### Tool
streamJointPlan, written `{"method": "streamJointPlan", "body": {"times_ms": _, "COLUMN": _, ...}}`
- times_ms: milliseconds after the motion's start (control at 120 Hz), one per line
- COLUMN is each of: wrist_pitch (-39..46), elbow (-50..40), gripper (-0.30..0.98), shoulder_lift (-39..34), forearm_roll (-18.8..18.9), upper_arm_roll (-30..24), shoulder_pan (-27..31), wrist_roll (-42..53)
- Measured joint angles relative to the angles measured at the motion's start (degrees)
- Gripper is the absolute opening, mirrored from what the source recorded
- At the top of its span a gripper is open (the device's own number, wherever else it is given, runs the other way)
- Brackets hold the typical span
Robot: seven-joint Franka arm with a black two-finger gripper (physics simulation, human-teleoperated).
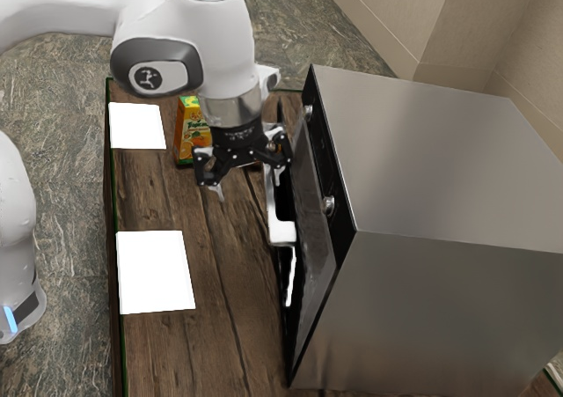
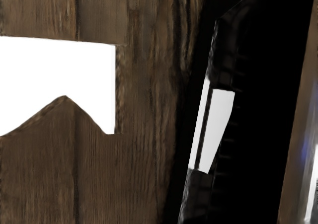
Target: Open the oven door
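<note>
The steel oven (image 1: 440, 168) stands with its dark front toward the exterior view's left. On that front, the white handle (image 1: 281, 231) runs along the oven door (image 1: 313, 225); whether the door stands slightly ajar I cannot tell. My gripper (image 1: 248, 179) hangs beside the door near the handle's far end, open, with its two fingers spread. One finger is close to the handle, and contact between them cannot be made out. From the wrist view, dark slatted parts and a white piece (image 2: 217, 129) lie beside the wooden table.
Two white sheets (image 1: 156, 272) lie on the wooden table (image 1: 220, 300) toward the exterior view's left. An orange and green juice carton (image 1: 186, 137) stands behind my gripper. Two knobs (image 1: 329, 205) stick out from the oven's front.
</note>
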Motion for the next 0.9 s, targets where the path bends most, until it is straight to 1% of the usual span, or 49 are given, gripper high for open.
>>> {"method": "streamJointPlan", "body": {"times_ms": 150, "wrist_pitch": 0.24, "elbow": -5.58, "gripper": 0.69, "shoulder_lift": -11.44, "forearm_roll": -5.0, "upper_arm_roll": -4.8, "shoulder_pan": 3.82, "wrist_roll": 0.44}}
{"method": "streamJointPlan", "body": {"times_ms": 250, "wrist_pitch": 0.23, "elbow": -9.66, "gripper": 0.69, "shoulder_lift": -22.1, "forearm_roll": -10.66, "upper_arm_roll": -8.5, "shoulder_pan": 6.82, "wrist_roll": 0.82}}
{"method": "streamJointPlan", "body": {"times_ms": 308, "wrist_pitch": -0.45, "elbow": -12.58, "gripper": 0.69, "shoulder_lift": -30.8, "forearm_roll": -15.01, "upper_arm_roll": -10.13, "shoulder_pan": 8.88, "wrist_roll": 1.11}}
{"method": "streamJointPlan", "body": {"times_ms": 375, "wrist_pitch": -2.18, "elbow": -13.82, "gripper": 0.69, "shoulder_lift": -39.26, "forearm_roll": -19.21, "upper_arm_roll": -10.96, "shoulder_pan": 10.56, "wrist_roll": 1.46}}
{"method": "streamJointPlan", "body": {"times_ms": 442, "wrist_pitch": -4.41, "elbow": -14.13, "gripper": 0.68, "shoulder_lift": -45.21, "forearm_roll": -22.1, "upper_arm_roll": -11.23, "shoulder_pan": 11.44, "wrist_roll": 1.78}}
{"method": "streamJointPlan", "body": {"times_ms": 483, "wrist_pitch": -5.67, "elbow": -13.58, "gripper": 0.68, "shoulder_lift": -46.27, "forearm_roll": -23.18, "upper_arm_roll": -11.22, "shoulder_pan": 11.49, "wrist_roll": 1.96}}
{"method": "streamJointPlan", "body": {"times_ms": 517, "wrist_pitch": -6.52, "elbow": -11.37, "gripper": 0.68, "shoulder_lift": -43.81, "forearm_roll": -22.87, "upper_arm_roll": -10.79, "shoulder_pan": 11.14, "wrist_roll": 2.09}}
{"method": "streamJointPlan", "body": {"times_ms": 550, "wrist_pitch": -7.24, "elbow": -7.13, "gripper": 0.68, "shoulder_lift": -37.74, "forearm_roll": -20.96, "upper_arm_roll": -8.55, "shoulder_pan": 10.48, "wrist_roll": 2.17}}
{"method": "streamJointPlan", "body": {"times_ms": 617, "wrist_pitch": -8.69, "elbow": 2.64, "gripper": 0.68, "shoulder_lift": -25.69, "forearm_roll": -15.49, "upper_arm_roll": -2.75, "shoulder_pan": 11.0, "wrist_roll": 1.44}}
{"method": "streamJointPlan", "body": {"times_ms": 650, "wrist_pitch": -10.36, "elbow": 8.68, "gripper": 0.68, "shoulder_lift": -18.11, "forearm_roll": -11.53, "upper_arm_roll": 0.53, "shoulder_pan": 9.73, "wrist_roll": 0.23}}
{"method": "streamJointPlan", "body": {"times_ms": 683, "wrist_pitch": -13.11, "elbow": 16.3, "gripper": 0.68, "shoulder_lift": -8.89, "forearm_roll": -6.69, "upper_arm_roll": 4.92, "shoulder_pan": 5.97, "wrist_roll": -1.52}}
{"method": "streamJointPlan", "body": {"times_ms": 708, "wrist_pitch": -15.34, "elbow": 20.87, "gripper": 0.68, "shoulder_lift": -2.49, "forearm_roll": -3.33, "upper_arm_roll": 9.61, "shoulder_pan": 1.58, "wrist_roll": -3.04}}
{"method": "streamJointPlan", "body": {"times_ms": 758, "wrist_pitch": -19.07, "elbow": 25.16, "gripper": 0.69, "shoulder_lift": 7.35, "forearm_roll": 1.71, "upper_arm_roll": 19.57, "shoulder_pan": -6.8, "wrist_roll": -6.09}}
{"method": "streamJointPlan", "body": {"times_ms": 783, "wrist_pitch": -20.57, "elbow": 25.76, "gripper": 0.69, "shoulder_lift": 10.47, "forearm_roll": 3.51, "upper_arm_roll": 22.57, "shoulder_pan": -9.25, "wrist_roll": -7.53}}
{"method": "streamJointPlan", "body": {"times_ms": 817, "wrist_pitch": -22.28, "elbow": 26.0, "gripper": 0.69, "shoulder_lift": 12.88, "forearm_roll": 5.35, "upper_arm_roll": 24.81, "shoulder_pan": -11.28, "wrist_roll": -9.35}}
{"method": "streamJointPlan", "body": {"times_ms": 900, "wrist_pitch": -24.92, "elbow": 23.72, "gripper": 0.69, "shoulder_lift": 14.56, "forearm_roll": 8.3, "upper_arm_roll": 26.74, "shoulder_pan": -13.53, "wrist_roll": -13.44}}
